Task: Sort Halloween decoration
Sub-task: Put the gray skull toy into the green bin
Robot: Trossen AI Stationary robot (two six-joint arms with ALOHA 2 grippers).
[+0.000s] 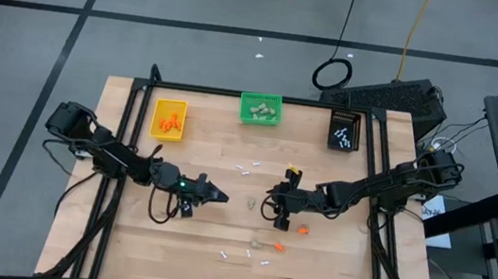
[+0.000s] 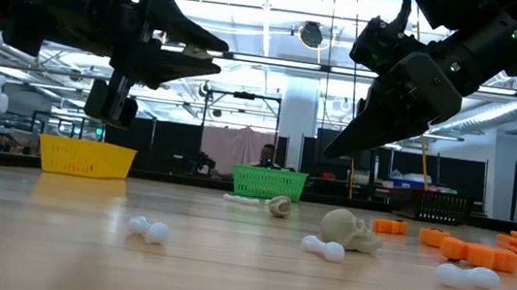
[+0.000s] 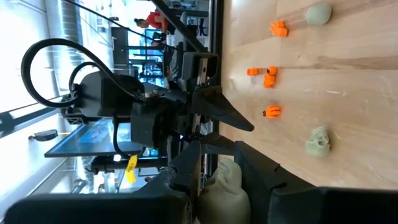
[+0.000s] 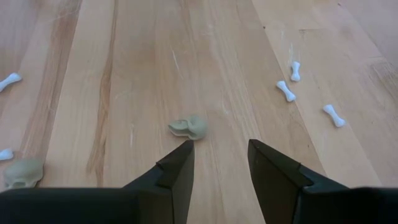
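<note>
- Centrally, the right hand (image 4: 219,163) hovers above the bench (image 1: 337,274), fingers parted and empty, just short of a beige skull (image 4: 189,127) lying on the wood.
- Left hand (image 1: 212,192): raised off the bench left of centre, fingers nearly together, holding a beige skull.
- Halloween decoration: white bones (image 4: 285,90), orange bits (image 1: 279,246) and skulls scattered mid-bench; others lie in the yellow bin (image 1: 169,118), green bin (image 1: 260,109) and black bin (image 1: 345,130).
</note>
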